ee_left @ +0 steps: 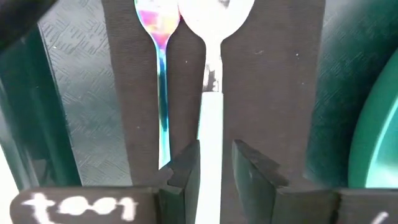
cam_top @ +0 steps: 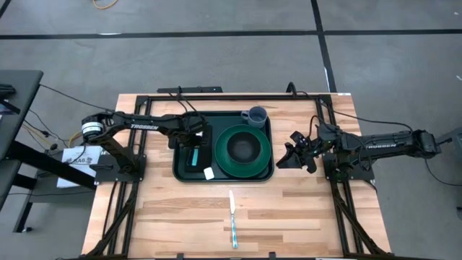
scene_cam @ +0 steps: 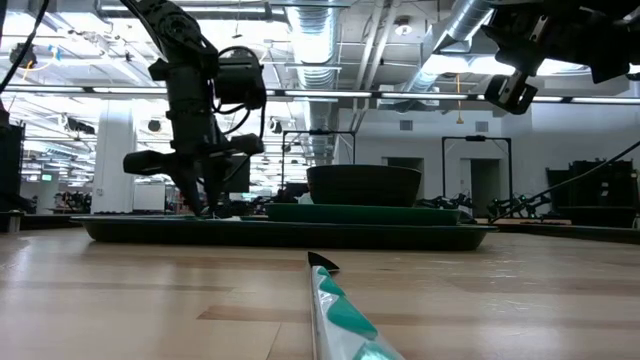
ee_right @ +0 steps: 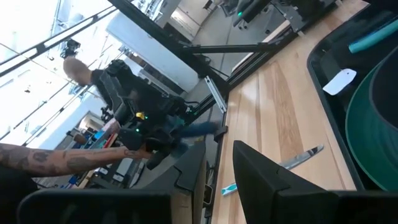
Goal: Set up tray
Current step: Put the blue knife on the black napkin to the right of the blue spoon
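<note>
A: Dark green plastic, rounded corners, raised rim: the tray [cam_top: 189, 175] sits at the middle of the bench [cam_top: 289, 209], toward the far side.

B: Loaded, too. Round green plate [cam_top: 244, 150] with a bowl on its right half, a grey cup [cam_top: 255, 115] at the far right corner, a black napkin [ee_left: 267, 93] on the left half.

A: And the left gripper [cam_top: 193, 139] is right over that napkin, its fingers [ee_left: 186, 171] parted either side of a white-handled spoon [ee_left: 211, 106]. A shiny rainbow-tinted spoon [ee_left: 160, 74] lies just beside it.

B: I'd say it's letting go. Lift straight up, don't drag the handle, keep the pair parallel.

A: The right gripper [cam_top: 294, 155] hangs just right of the tray; its fingers are slightly apart.

B: One teal-and-white knife [cam_top: 232, 218] lies on the near bench, well apart from the tray. That looks like the next pick.
</note>
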